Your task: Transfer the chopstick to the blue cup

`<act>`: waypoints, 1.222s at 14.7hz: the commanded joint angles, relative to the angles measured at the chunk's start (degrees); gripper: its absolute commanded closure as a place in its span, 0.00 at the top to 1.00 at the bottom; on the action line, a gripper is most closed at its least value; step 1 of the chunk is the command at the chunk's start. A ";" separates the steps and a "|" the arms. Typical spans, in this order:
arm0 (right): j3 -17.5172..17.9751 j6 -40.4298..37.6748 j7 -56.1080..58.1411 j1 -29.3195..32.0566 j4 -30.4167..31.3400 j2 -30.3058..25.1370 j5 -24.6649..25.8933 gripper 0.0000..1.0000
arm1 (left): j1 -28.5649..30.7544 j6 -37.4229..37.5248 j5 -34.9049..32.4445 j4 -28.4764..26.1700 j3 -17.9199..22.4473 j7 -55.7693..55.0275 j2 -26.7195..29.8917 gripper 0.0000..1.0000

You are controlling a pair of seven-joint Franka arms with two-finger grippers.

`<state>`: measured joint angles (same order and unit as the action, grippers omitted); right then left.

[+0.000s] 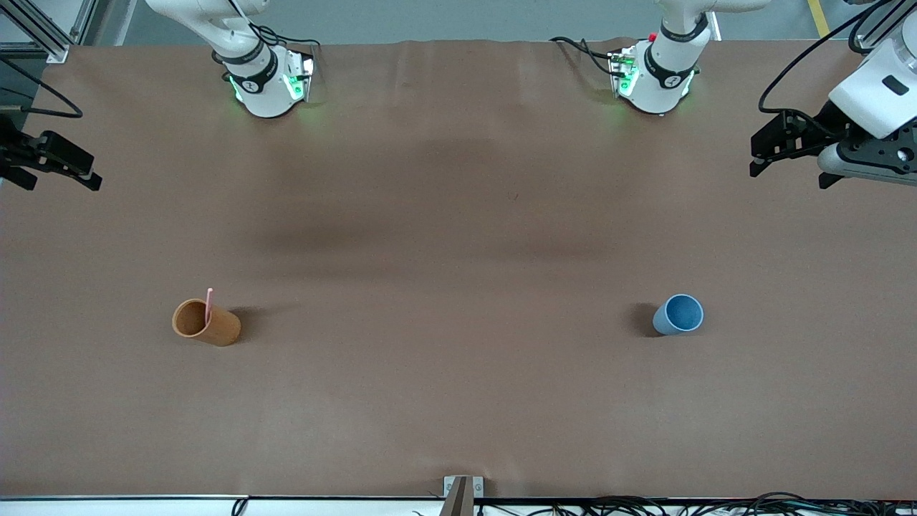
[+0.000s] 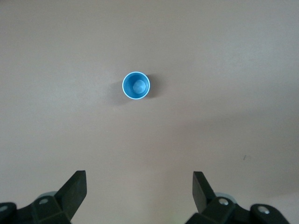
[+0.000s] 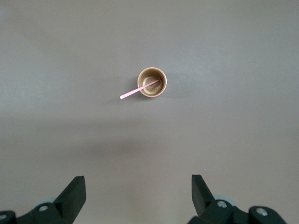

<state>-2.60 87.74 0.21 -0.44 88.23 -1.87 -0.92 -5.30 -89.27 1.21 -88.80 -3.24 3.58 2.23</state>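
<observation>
Chopstick [image 1: 209, 304] stands in orange cup [image 1: 206, 323], right arm's end of surface [image 1: 458, 401]. Blue cup [image 1: 678, 314] holds nothing, left arm's end. Left pincer [image 1: 761, 154] and right pincer [image 1: 68, 168] spread, over the surface's ends.

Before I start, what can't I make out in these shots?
- Chopstick: its lower end is hidden inside the orange cup in the front view.
- Right gripper: cut off by the front view's edge.
- Left gripper: only its open fingertips show in the left wrist view.
- Blue cup: nothing hidden, empty.
</observation>
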 commanded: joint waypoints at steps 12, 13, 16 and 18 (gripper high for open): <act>0.14 0.59 0.14 0.35 0.01 -0.24 0.13 1.00 | 0.64 -1.59 0.63 0.39 3.67 2.12 -4.85 1.00; 0.05 0.24 0.05 0.61 0.01 -0.15 -0.13 1.00 | 0.64 -3.35 0.55 -0.57 4.55 3.00 -6.43 1.00; 0.05 1.64 0.31 0.70 0.01 0.64 0.04 1.00 | 1.08 -12.30 0.55 -5.84 5.00 3.45 -10.92 1.00; 0.14 4.36 0.40 0.00 0.71 2.12 0.74 1.00 | 1.35 -20.03 0.63 -10.23 4.91 4.06 -13.29 1.00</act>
<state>-2.78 89.94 0.23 -0.26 88.27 -1.02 -0.92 -4.33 -103.59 1.21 -95.20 1.81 6.58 -9.80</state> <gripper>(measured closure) 0.000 0.000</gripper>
